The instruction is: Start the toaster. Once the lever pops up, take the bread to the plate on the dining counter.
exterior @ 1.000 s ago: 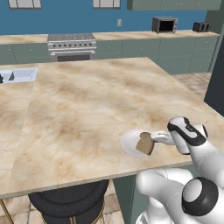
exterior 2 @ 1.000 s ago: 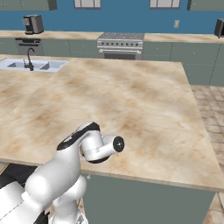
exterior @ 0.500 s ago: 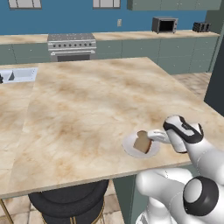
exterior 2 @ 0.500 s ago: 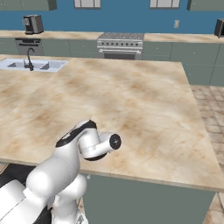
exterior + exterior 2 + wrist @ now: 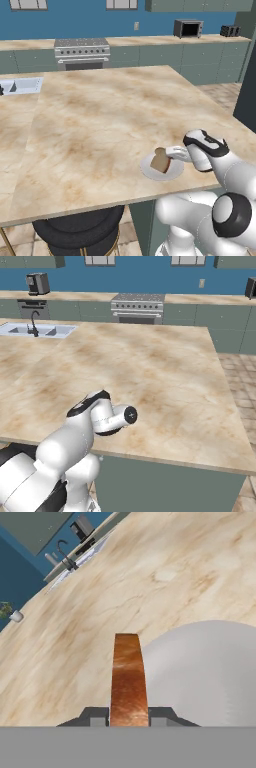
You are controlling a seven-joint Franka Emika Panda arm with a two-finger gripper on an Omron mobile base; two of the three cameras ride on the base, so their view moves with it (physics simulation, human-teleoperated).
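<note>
Bread stands on edge between the fingertips of the gripper, which you see clamped on the slice; in the hand view the crust runs straight up from between the two dark tips, with the white plate just beside it. From the left base view you find the slice over the plate, its lower edge at or very near the plate's surface, though contact cannot be told for certain. The plate sits near the front edge of the dining counter, so you may judge the toasting and the carry as done; what is left is to lower the slice if needed, open the fingers, and draw the hand back. Farther out you see a sink at the counter's left, a stove against the blue wall, a microwave and the toaster on the far counter, and a black stool under the near edge. Nothing lies between the bread and the plate.
</note>
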